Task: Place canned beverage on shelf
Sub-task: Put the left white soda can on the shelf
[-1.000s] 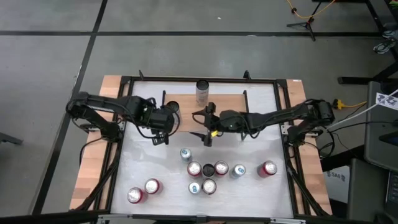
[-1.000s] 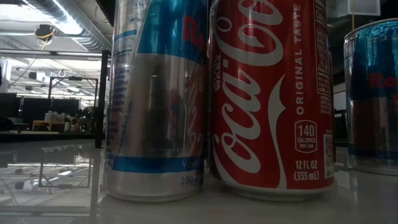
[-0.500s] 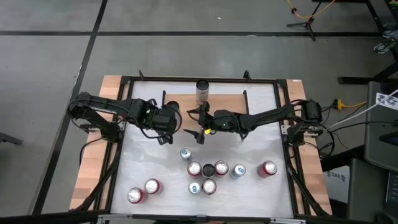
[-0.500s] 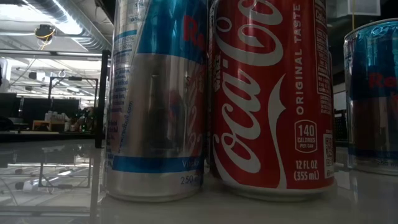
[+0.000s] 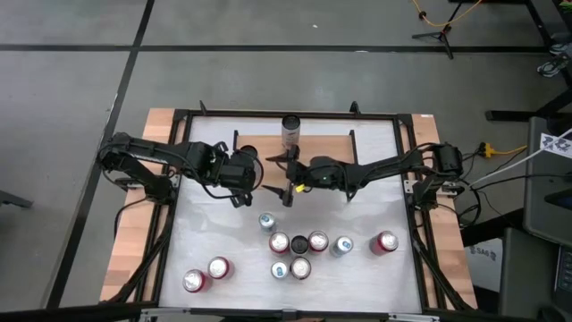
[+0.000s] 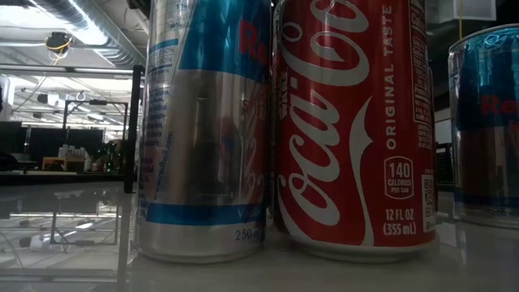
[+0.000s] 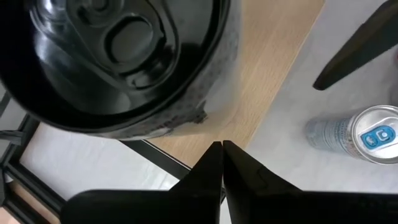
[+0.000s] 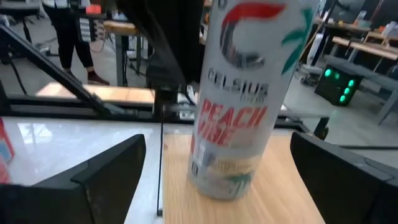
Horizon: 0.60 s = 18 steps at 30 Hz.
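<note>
Right pincer spread wide, Celsius can dead ahead, upright on the shelf. Rigid, slick, top-heavy: best squeezed mid-body. Left pincer pinched empty beside black can.

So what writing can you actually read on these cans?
"CELSIUS", "PEACH VIBE": white can on the shelf.
"ORIGINAL TASTE", "140 CALORIES PER CAN", "12 FL OZ (355 mL)": red can.
"Re", cut off: blue-silver can.
That can's fine print: too small to read.
</note>
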Each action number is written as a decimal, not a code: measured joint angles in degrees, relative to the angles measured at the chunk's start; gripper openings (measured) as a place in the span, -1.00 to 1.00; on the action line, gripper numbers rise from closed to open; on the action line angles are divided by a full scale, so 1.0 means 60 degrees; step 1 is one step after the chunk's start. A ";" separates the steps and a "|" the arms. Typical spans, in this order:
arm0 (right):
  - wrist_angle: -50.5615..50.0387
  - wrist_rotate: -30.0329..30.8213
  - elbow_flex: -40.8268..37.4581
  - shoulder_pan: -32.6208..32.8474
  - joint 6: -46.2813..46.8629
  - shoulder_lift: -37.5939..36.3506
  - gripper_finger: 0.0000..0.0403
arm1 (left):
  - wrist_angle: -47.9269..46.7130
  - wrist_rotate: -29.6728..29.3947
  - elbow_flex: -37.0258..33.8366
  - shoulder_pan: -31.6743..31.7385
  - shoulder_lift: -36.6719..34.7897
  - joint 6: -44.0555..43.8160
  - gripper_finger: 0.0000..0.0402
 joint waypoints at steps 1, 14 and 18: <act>0.0048 0.0000 0.0000 0.0000 -0.0062 0.0000 0.95 | 0.0000 -0.0015 0.0000 0.0000 0.0000 0.0000 -1.00; 0.0543 -0.0090 0.0004 -0.0195 -0.0137 0.0108 0.95 | 0.0000 -0.0049 0.0001 0.0000 0.0004 -0.0004 -1.00; 0.0990 -0.0244 0.0093 -0.0248 -0.0137 0.0550 0.95 | 0.0002 -0.0056 0.0007 0.0004 0.0004 -0.0007 -1.00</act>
